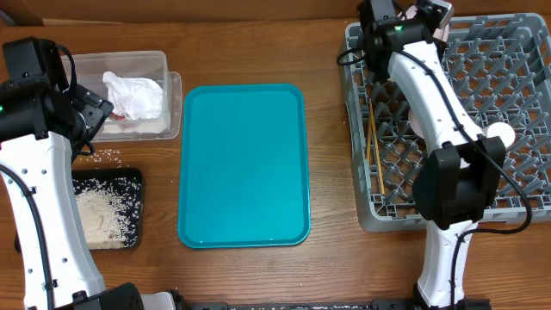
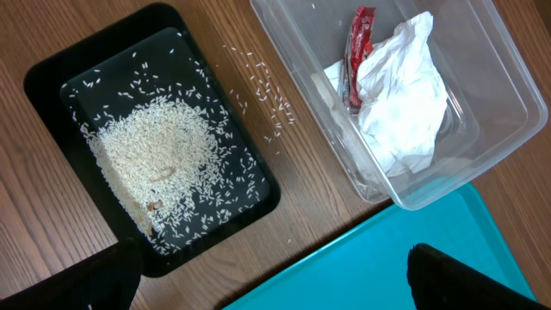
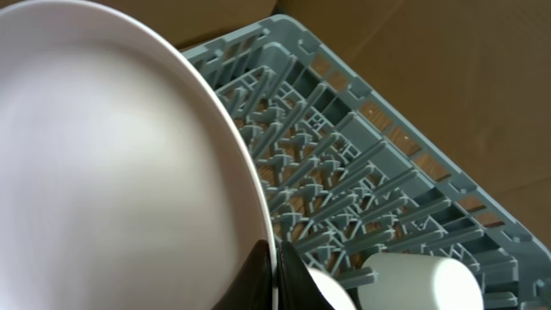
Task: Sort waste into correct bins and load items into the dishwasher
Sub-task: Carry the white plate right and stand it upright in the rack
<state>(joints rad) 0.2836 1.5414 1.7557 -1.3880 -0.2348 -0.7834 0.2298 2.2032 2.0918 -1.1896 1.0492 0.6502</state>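
My right gripper [image 3: 275,269] is shut on the rim of the large white plate [image 3: 112,172], holding it on edge above the grey dishwasher rack [image 1: 516,185]. A white cup [image 3: 422,280] lies in the rack just past the plate, and wooden chopsticks [image 1: 374,155] lie along the rack's left side. My left gripper [image 2: 277,288] is open and empty, over the table between the clear tub and the black tray. The clear tub [image 2: 495,129] holds a crumpled napkin [image 2: 400,103] and a red wrapper [image 2: 357,52]. Rice [image 2: 159,159] lies heaped in part of the black tray [image 2: 52,69].
A flat teal tray [image 1: 243,164] lies in the middle of the table. Loose rice grains [image 2: 258,82] are scattered on the wood between the black tray and the tub. My right arm [image 1: 430,77] stretches over the rack's left half.
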